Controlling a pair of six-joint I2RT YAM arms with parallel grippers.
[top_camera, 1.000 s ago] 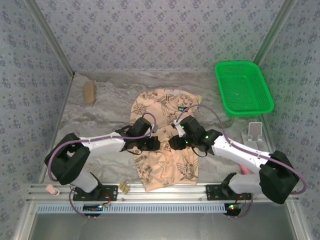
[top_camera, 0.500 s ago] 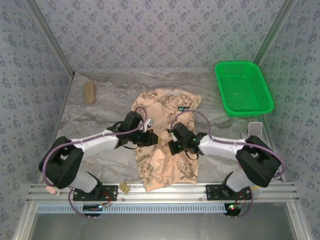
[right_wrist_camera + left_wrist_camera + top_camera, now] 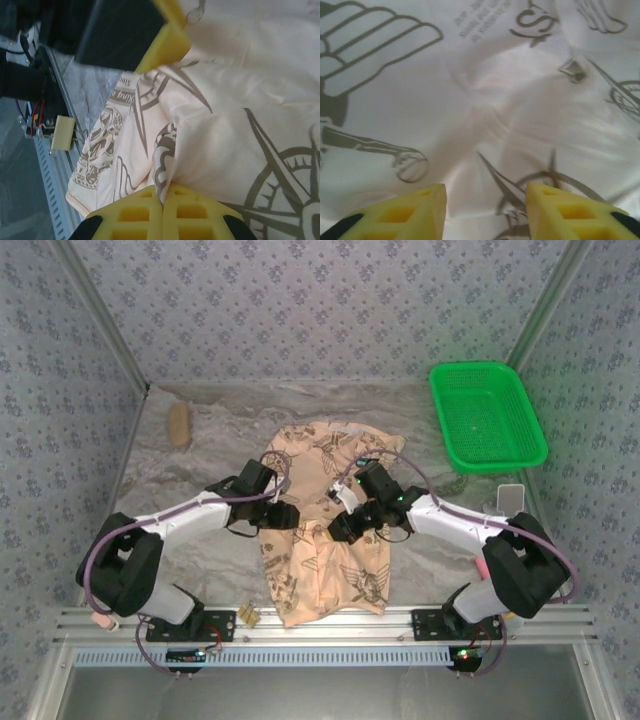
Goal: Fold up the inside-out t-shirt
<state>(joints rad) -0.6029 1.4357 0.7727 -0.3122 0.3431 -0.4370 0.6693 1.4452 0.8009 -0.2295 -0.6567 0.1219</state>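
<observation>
Roughly midway at best: t-shirt lies rumpled at frame centre on worktop, not yet neatly folded. My left tool hangs released; right tool is clenched on a crease.

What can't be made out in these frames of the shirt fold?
- Top external: the middle of the inside-out t-shirt, covered by the left gripper and right gripper.
- Left wrist: printed lettering, too blurred to read.
- Right wrist: how much cloth is pinched, hidden between the shut fingers.
- Top external: small tan item by the rail, too small to identify.
</observation>
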